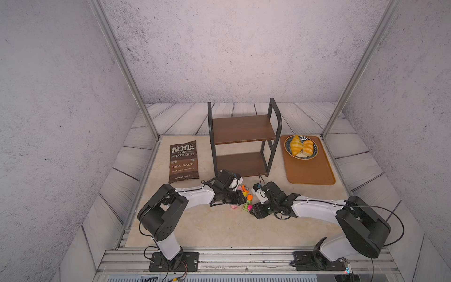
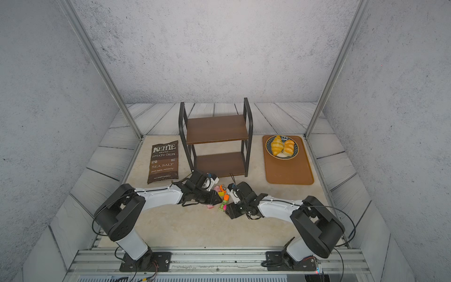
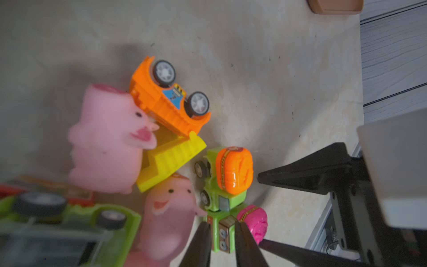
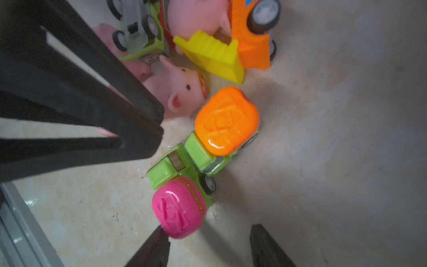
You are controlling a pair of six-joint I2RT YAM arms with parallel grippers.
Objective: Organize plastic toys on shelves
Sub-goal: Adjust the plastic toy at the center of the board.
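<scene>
Toys point(image 1: 249, 197) heaped on worktop point(image 1: 219, 224) near shelves point(image 1: 244, 127) front. Left end effector point(image 3: 221, 223) narrow, straddling pink-top truck point(image 4: 178, 208) cab, grip: cannot tell. Right end effector point(image 4: 209, 227) apart, one finger point(image 4: 159, 242) beside pink top.

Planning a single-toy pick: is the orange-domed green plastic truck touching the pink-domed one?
Touching: right wrist view shows orange-domed truck and pink-domed truck, green cabs butted together, no gap.
</scene>
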